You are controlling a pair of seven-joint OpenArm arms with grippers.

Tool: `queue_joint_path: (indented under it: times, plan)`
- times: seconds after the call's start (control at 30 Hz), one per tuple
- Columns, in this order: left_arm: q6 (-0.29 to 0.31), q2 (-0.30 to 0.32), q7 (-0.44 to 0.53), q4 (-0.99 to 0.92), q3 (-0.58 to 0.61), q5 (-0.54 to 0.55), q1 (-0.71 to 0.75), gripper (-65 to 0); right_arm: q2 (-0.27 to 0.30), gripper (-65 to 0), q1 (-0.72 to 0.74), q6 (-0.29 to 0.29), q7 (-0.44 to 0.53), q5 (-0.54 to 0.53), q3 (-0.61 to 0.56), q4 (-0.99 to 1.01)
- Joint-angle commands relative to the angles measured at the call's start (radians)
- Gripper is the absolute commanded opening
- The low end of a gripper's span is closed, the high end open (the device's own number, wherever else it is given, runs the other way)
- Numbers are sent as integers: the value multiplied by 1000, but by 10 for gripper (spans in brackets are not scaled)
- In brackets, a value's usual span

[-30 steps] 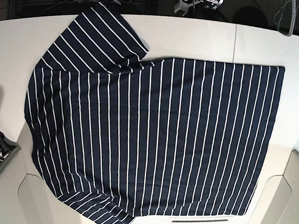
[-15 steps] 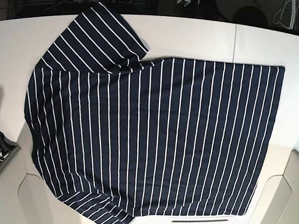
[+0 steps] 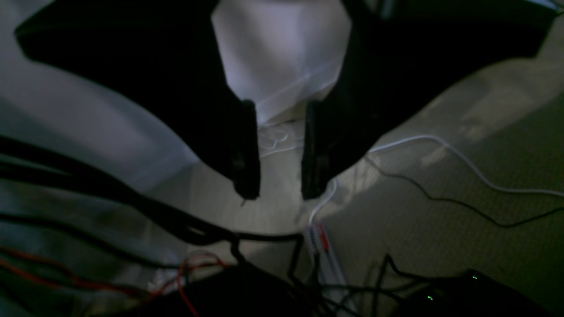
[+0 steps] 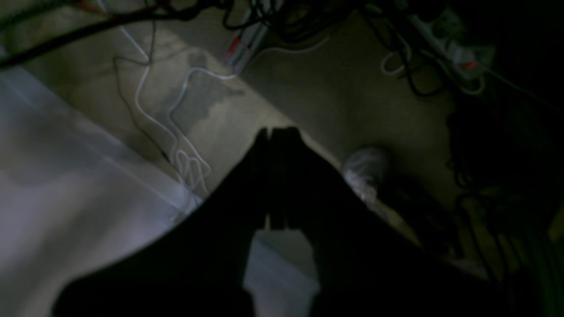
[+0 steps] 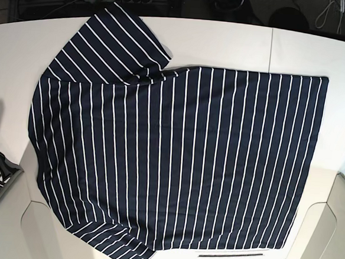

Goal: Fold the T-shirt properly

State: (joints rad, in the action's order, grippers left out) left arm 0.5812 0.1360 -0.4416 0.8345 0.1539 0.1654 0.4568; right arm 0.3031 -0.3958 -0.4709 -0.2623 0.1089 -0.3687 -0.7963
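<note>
Base view shows the T-shirt point(image 5: 176, 159) spread flat on the white bench point(image 5: 226, 44), its striped body covering most of the surface. One short sleeve point(image 5: 116, 45) angles up toward the far left corner of the bench, and the other sleeve point(image 5: 114, 247) reaches the near edge at the shirt's lower left. The shirt's straight hem runs down the right side. Neither arm appears over the bench in this view.

From the left wrist camera, the left pincer point(image 3: 275, 193) hangs off the bench, above a dim floor point(image 3: 440, 211) strewn with cables point(image 3: 440, 145). Its two dark fingers point(image 3: 246, 176) stand partly apart, with a clear gap between the tips, and nothing sits in that gap. A pale sheet or panel point(image 3: 282, 57) lies behind the fingers, away from the shirt.

From the right wrist camera, the right pincer point(image 4: 277, 132) is also off the bench, over the same sort of cable-littered floor point(image 4: 343, 101). Its fingers are pressed together tip to tip, with no cloth or anything else caught between them. A loose white cord point(image 4: 176, 132) coils on the floor to the left of that pincer, apart from it.
</note>
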Motion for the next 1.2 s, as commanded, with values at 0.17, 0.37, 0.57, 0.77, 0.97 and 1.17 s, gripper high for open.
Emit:
queue_joint_path:
  times: [0.17, 0.37, 0.57, 0.77, 0.97, 1.17]
  plan:
    - [34, 3, -9, 177, -44, 32, 122, -476, 111, -650, -157, -57, -8, -117, 0, -231]
    - [37, 3, -69, 372, -47, 118, 224, -476, 176, -650, -306, -57, -14, -136, 18, -455]
    - [68, 3, -105, 579, -116, 245, 309, -476, 182, -650, -432, -57, -65, -206, 93, -688]
    - [92, 3, -215, 778, -261, 392, 381, -476, 181, -650, -531, -74, -143, -285, 197, -932]
    - [117, 3, -290, 965, -447, 500, 431, -476, 181, -650, -553, -88, -303, -451, 279, -1159]
    - [117, 3, -353, 1085, -606, 627, 441, -449, 179, -650, -552, -66, -349, -521, 373, -1316]
